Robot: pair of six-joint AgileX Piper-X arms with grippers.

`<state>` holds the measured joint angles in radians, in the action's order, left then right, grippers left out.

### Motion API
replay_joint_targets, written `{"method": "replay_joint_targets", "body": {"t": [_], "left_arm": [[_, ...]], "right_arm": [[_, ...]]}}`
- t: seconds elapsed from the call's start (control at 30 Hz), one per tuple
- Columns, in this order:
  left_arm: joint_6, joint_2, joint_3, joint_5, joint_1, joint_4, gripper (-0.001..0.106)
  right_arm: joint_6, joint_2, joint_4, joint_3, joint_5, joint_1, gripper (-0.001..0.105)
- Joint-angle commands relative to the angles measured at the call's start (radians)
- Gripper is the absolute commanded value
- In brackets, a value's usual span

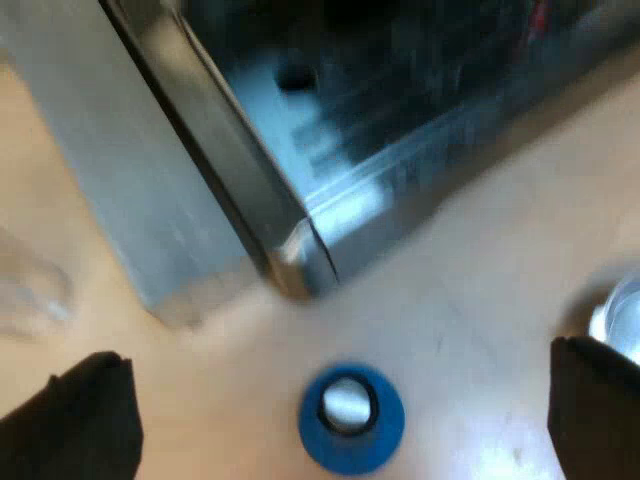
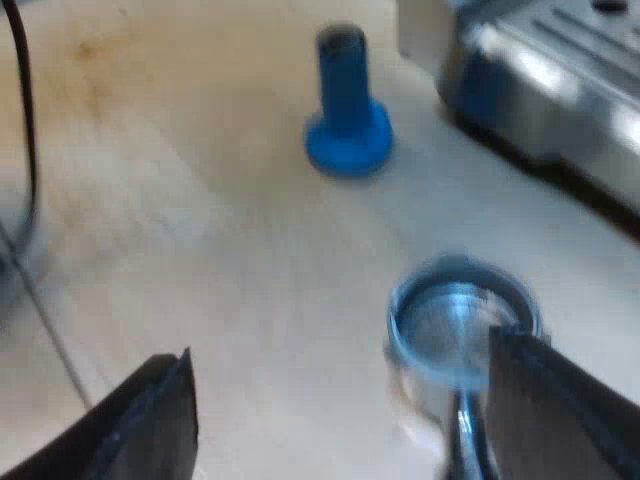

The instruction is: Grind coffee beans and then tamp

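My left end effector (image 1: 340, 400) hangs above the blue tamper (image 1: 350, 415) with its black fingers (image 1: 90, 420) spread wide, one on either side and holding nothing. The tamper stands upright on the pale wooden worktop (image 2: 200, 200), just off the rounded corner of the espresso machine (image 1: 300, 230) base. No worktop edge is in sight to place it by.

My right end effector (image 2: 340, 385) is also spread and empty, low over the worktop. The metal holder (image 2: 455, 325) lies beside one of its fingers, well apart from the tamper.

I judge the holder to be stiff and fairly heavy, with most of its weight in the round basket end. Its rim is polished and shiny, so I expect it to slip under hard fingers. The bowl looks bare inside, so I take it that grinding is yet to come. A stem runs from the basket towards my finger, and I would grip along that rather than on the rim.

The tamper looks like hard, smooth plastic, with a straight cylindrical stem on a flared round foot. A silvery disc in a dark ring is set into its top. It should be rigid and light, and steady on that foot but easy to knock over. I would close across the stem, low down.

The machine is brushed metal with flat panels and a bright bevelled edge.
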<state>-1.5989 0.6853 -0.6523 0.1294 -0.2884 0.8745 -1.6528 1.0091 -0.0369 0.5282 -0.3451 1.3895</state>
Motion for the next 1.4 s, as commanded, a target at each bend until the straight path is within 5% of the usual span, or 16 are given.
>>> {"method": "replay_joint_targets", "body": {"t": [0.03,0.17,0.4,0.63,0.73,1.13,1.4], "left_arm": [[-0.005,-0.113,-0.01,-0.007,0.001,0.012,0.083],[-0.013,-0.231,-0.04,-0.007,0.001,0.027,0.083],[-0.013,-0.264,-0.135,-0.007,0.001,0.041,0.083],[-0.016,-0.264,-0.207,-0.007,0.001,0.028,0.083],[-0.076,-0.264,-0.207,-0.007,0.001,0.002,0.083],[-0.114,-0.21,-0.23,-0.021,0.005,-0.02,0.083],[-0.114,-0.134,-0.238,0.024,0.2,-0.019,0.083]], "right_arm": [[0.003,-0.039,0.144,0.073,0.014,0.0,0.062],[0.003,-0.064,0.29,0.188,0.013,-0.002,0.062],[0.016,-0.065,0.487,0.331,0.021,-0.059,0.062],[0.018,-0.065,0.605,0.427,0.176,-0.229,0.062],[0.018,-0.068,0.693,0.477,0.217,-0.365,0.062],[0.01,-0.141,0.857,0.522,0.287,-0.712,0.062],[-0.069,-0.212,0.956,0.522,0.446,-1.041,0.062]]}}
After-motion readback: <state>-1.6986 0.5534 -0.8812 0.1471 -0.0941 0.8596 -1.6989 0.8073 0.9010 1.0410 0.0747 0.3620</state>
